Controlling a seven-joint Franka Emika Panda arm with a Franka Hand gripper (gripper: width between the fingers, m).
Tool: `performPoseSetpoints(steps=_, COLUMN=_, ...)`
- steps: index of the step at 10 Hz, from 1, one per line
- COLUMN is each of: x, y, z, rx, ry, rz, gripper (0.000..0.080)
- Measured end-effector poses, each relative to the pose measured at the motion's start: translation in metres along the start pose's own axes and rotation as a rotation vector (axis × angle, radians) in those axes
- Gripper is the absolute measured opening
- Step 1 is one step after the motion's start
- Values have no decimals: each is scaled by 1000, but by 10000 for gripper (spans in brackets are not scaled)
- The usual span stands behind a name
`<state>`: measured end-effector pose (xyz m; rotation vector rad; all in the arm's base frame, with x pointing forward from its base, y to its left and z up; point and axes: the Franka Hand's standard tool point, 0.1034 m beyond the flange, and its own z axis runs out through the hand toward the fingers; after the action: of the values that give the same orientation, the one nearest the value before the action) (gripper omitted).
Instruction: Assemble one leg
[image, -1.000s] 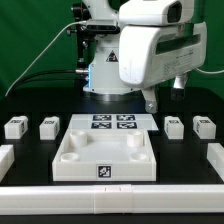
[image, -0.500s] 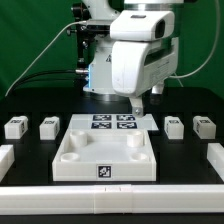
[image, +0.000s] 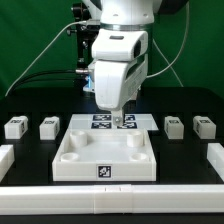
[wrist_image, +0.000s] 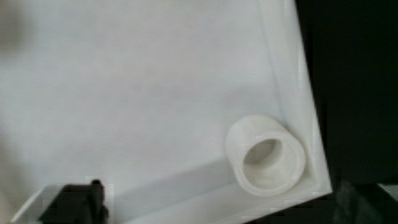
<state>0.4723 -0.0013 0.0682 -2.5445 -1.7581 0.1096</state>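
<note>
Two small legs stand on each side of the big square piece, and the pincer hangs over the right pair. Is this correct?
No. The exterior view shows the pincer by the marker board in the middle, not over the legs at that view's right.

The exterior view sits in front of the desk (image: 30, 105), slightly above it. It faces the arm (image: 118, 60) head-on and is far enough back to take in the whole work area. The wrist view, beside the end effector (image: 119, 120), looks down from close above at the large white square piece (wrist_image: 143, 100). Both views share that piece.
</note>
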Motion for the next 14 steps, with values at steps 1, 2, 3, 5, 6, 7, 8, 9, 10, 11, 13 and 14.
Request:
performPoseSetpoints(steps=1, x=1, y=0, z=0, rx=-1, ry=0, rz=-2, gripper=650)
performPoseSetpoints(steps=2, x=0, y=0, z=0, rx=0, ry=-1, rz=-2, gripper=650)
performPoseSetpoints(steps=3, x=0, y=0, z=1, rx=0, ry=-1, rz=-2, gripper=650)
performPoseSetpoints(steps=5, x=0, y=-1, z=2, rx=3, ry=-1, rz=-3, gripper=650)
performPoseSetpoints(steps=6, x=-4, y=-6, z=7, rx=-1, ry=2, rz=-61, gripper=650)
performPoseSetpoints(steps=7, x=-10, y=-18, z=17, rx=-2, ry=5, rz=-114, gripper=650)
performPoseSetpoints(steps=8, x=-13, y=-30, z=24, rx=1, ry=4, rz=-144, gripper=650)
performPoseSetpoints(steps=9, x=-17, y=-36, z=29, rx=4, ry=5, rz=-187, gripper=650)
performPoseSetpoints(steps=10, x=-23, y=-41, z=36, rx=10, ry=5, rz=-230, gripper=650)
performPoseSetpoints(steps=11, x=-28, y=-43, z=44, rx=12, ry=9, rz=-276, gripper=650)
performPoseSetpoints(steps=13, x=-35, y=-43, z=56, rx=24, ry=13, rz=-302, gripper=650)
performPoseSetpoints(steps=14, x=-36, y=-41, z=58, rx=26, ry=10, rz=-306, gripper=650)
